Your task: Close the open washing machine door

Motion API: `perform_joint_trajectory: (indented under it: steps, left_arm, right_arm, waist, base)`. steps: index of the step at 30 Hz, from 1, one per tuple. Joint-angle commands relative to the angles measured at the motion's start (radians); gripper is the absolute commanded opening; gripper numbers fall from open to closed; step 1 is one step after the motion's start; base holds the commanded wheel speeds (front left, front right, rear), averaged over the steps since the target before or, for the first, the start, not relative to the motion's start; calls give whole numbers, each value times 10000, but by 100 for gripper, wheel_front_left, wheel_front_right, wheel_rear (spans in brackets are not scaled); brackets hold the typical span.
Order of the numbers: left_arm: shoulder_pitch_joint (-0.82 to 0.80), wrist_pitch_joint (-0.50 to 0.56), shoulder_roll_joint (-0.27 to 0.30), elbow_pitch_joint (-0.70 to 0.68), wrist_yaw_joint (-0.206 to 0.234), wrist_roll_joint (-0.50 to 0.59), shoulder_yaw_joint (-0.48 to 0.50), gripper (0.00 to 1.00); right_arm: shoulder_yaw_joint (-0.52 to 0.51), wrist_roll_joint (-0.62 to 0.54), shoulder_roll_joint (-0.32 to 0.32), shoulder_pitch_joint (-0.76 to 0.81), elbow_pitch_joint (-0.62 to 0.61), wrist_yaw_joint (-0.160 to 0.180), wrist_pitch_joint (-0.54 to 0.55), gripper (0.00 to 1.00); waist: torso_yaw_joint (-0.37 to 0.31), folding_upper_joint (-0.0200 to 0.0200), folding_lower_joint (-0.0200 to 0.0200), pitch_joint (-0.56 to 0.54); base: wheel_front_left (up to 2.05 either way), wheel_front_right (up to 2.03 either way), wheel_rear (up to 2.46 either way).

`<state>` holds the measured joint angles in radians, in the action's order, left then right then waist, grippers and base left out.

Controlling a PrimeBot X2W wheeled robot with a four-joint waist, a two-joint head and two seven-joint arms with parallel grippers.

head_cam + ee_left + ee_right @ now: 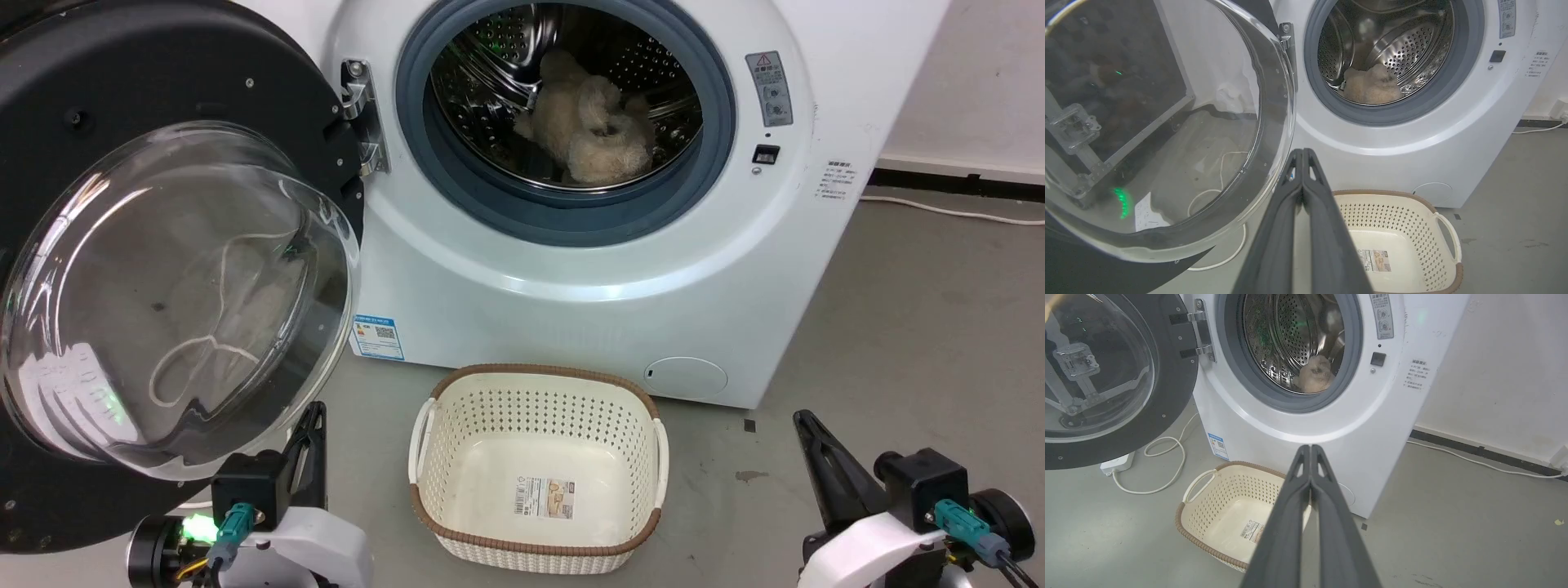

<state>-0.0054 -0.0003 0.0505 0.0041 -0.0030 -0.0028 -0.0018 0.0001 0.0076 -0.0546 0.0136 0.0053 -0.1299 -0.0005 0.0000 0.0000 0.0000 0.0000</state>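
The washing machine [588, 294] [1412, 139] [1306, 428] is white, with its steel drum showing and a beige fluffy item [588, 122] inside. The washing machine door [106, 106] [1167, 134] [1167, 400], a black disc with a bulging glass bowl, hangs wide open to the left on its metal hinge [359, 114]. My left gripper [314, 412] [1303, 152] is shut and empty, its tips just below the glass bowl's lower right rim. Far to the right and low over the floor, my right gripper [804, 420] [1310, 448] is shut and empty too.
A cream perforated basket [539, 392] [1447, 228] [1192, 506] with a brown rim stands empty on the grey floor before the machine, between the two grippers. A white power strip [1116, 464] and cable lie left of the machine. A wall [1502, 375] runs to the right.
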Motion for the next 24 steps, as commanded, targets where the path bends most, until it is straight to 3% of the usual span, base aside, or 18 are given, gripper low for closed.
perform_joint_trajectory:
  steps: [1, 3, 4, 24]
  left_arm:
    - [54, 3, -3, -41, 30, 28, 18, 0]
    - [54, 3, -3, -41, 30, 28, 18, 0]
    - [0, -1, 0, 0, 0, 0, 0, 100]
    - [-1, -400, 83, -37, 61, 38, -265, 100]
  right_arm:
    - [-1, -76, 43, -136, -53, -8, 5, 0]
    - [-1, -76, 43, -136, -53, -8, 5, 0]
    - [0, 1, 0, 0, 0, 0, 0, 100]
    - [-129, 232, 5, 136, 45, -1, -399, 100]
  waist:
    - [0, 0, 0, 0]
    - [0, 0, 0, 0]
    - [0, 0, 0, 0]
    - [337, 0, 0, -62]
  base:
    - [0, 0, 0]
    - [0, 0, 0]
    - [0, 0, 0]
    - [0, 0, 0]
